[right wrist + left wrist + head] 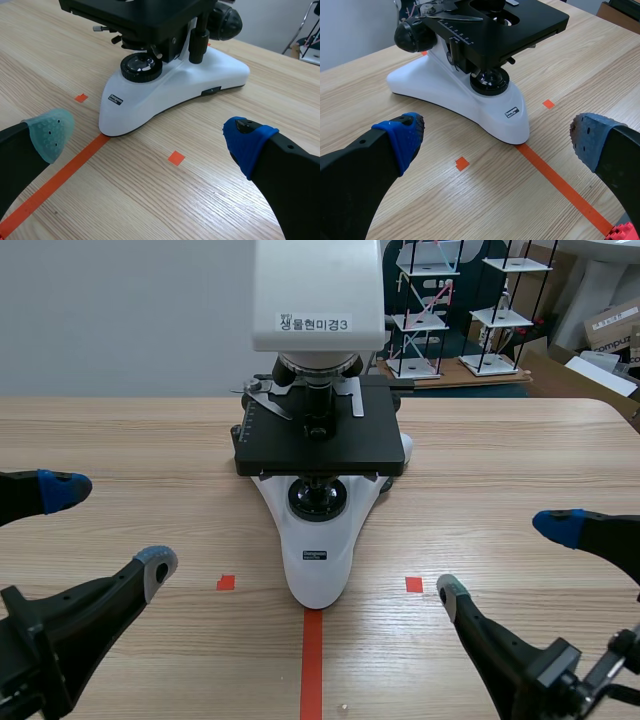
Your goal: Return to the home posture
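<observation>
Low at the near side of the table (520,440), either side of the red tape line (312,660): left gripper (108,528) and right gripper (505,560), both spread wide, released, clasping nothing. Well apart from the microscope (318,540) between them, touching neither its white base nor each other. Of both arms, only the foremost parts in view, cut off by the frame edges. Of the microscope, head cut at the top of the scene view, with a printed label (315,324) on its front.

From the left wrist, left gripper (497,145) either side of the base's tip, one focus knob (412,35) beyond. From the right wrist, right gripper (148,137) likewise, the stage's far part out of frame.

Bare wood around every fingertip; a tape square (226,582) near the left gripper, a second tape square (414,584) near the right. Beyond the far table edge, wire racks (425,310) and a cardboard box (612,325), half cut off.
</observation>
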### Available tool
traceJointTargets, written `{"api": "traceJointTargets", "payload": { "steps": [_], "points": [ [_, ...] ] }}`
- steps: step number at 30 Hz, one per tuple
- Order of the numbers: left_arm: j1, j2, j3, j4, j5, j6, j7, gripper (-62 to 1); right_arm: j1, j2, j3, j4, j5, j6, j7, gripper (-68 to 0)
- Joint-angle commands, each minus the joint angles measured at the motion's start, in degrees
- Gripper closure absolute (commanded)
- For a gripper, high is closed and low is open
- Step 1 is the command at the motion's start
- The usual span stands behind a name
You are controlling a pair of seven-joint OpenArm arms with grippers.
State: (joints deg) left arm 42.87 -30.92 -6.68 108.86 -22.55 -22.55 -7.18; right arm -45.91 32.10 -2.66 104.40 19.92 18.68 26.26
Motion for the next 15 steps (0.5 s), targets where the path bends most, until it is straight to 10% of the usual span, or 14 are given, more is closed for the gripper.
{"api": "traceJointTargets", "payload": {
  "steps": [1,15],
  "points": [
    [0.09,0.26,-0.31,1.33,-0.39,0.09,-0.96,-61.9,-0.96,0.46,1.36,2.01,0.61,0.0,0.42,-67.9],
    [0.09,0.26,-0.31,1.33,-0.39,0.09,-0.96,-61.9,-6.47,0.44,7.23,8.94,0.66,-0.02,-2.56,-67.9]
  ]
}}
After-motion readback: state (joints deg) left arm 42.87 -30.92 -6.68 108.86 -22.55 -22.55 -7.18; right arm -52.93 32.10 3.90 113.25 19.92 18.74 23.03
